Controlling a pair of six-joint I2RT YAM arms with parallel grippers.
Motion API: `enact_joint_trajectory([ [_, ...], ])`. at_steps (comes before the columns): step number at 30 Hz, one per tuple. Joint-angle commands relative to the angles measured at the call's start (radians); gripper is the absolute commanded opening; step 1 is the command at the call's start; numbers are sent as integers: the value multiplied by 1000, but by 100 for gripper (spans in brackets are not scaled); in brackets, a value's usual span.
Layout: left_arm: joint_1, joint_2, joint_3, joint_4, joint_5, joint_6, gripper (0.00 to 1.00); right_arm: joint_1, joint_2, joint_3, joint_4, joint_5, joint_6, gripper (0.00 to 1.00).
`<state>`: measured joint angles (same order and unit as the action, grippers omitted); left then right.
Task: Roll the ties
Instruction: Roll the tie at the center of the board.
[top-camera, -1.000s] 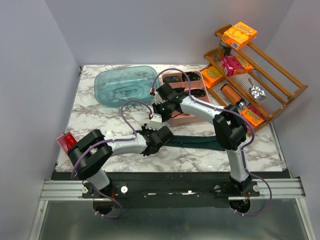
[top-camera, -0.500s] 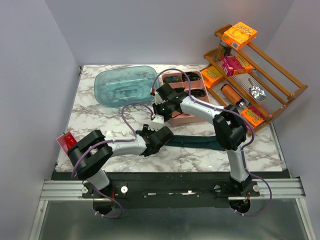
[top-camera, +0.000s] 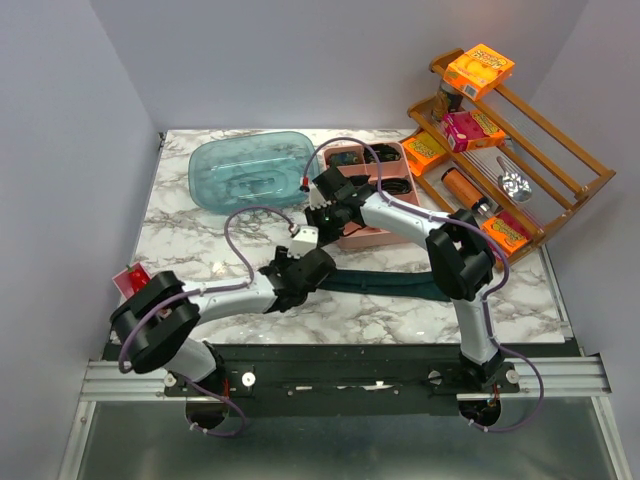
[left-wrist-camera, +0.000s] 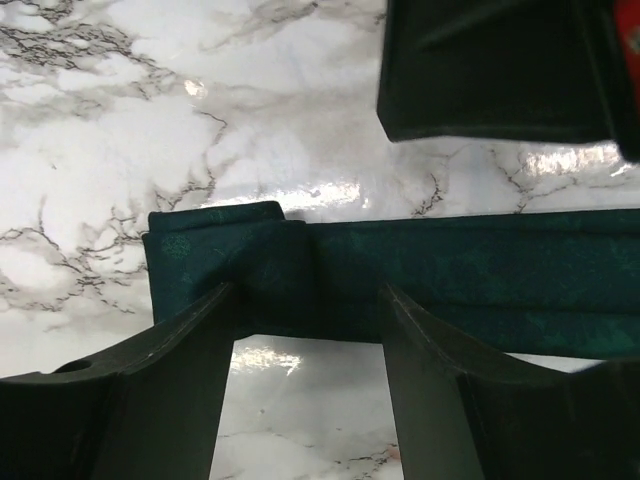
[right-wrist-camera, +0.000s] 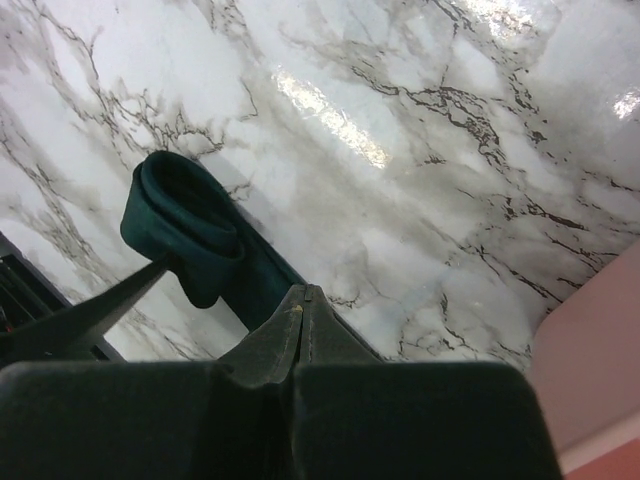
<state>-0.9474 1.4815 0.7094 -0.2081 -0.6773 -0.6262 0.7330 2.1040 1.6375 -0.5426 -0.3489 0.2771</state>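
On the marble table (top-camera: 190, 250), green tie (left-wrist-camera: 450, 275), left pincer (left-wrist-camera: 307, 297) spread astride its folded end, right pincer (right-wrist-camera: 303, 292) closed, box (top-camera: 479, 68) lettering unreadable.

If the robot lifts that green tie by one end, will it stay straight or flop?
Probably flop: the tie lies flat like thin cloth, its end folded over itself. It looks light. The fold may loosen, since the open left gripper isn't pinching it.

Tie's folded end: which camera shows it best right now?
Left wrist. The green tie lies across the middle of the frame, its doubled-over end sharp between the fingers of the open left gripper. Right wrist shows the same fold smaller, side-on, as a curled loop. From the top camera the left gripper covers the fold; only the flat strip shows.
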Motion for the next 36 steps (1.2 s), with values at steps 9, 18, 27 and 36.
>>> enact_joint_trajectory([
  [9, 277, -347, -168, 120, 286, -40, 72, 16, -104, -44, 47, -94, -24, 4],
  [18, 470, -458, -286, 180, 507, -130, 74, 69, -69, 4, 59, -143, -23, 4],
  [27, 671, -465, -386, 324, 755, -161, 76, 111, 36, 70, 72, -154, -7, 4],
  [36, 702, -411, -429, 412, 815, -161, 76, 111, 82, 64, 58, -73, -15, 4],
])
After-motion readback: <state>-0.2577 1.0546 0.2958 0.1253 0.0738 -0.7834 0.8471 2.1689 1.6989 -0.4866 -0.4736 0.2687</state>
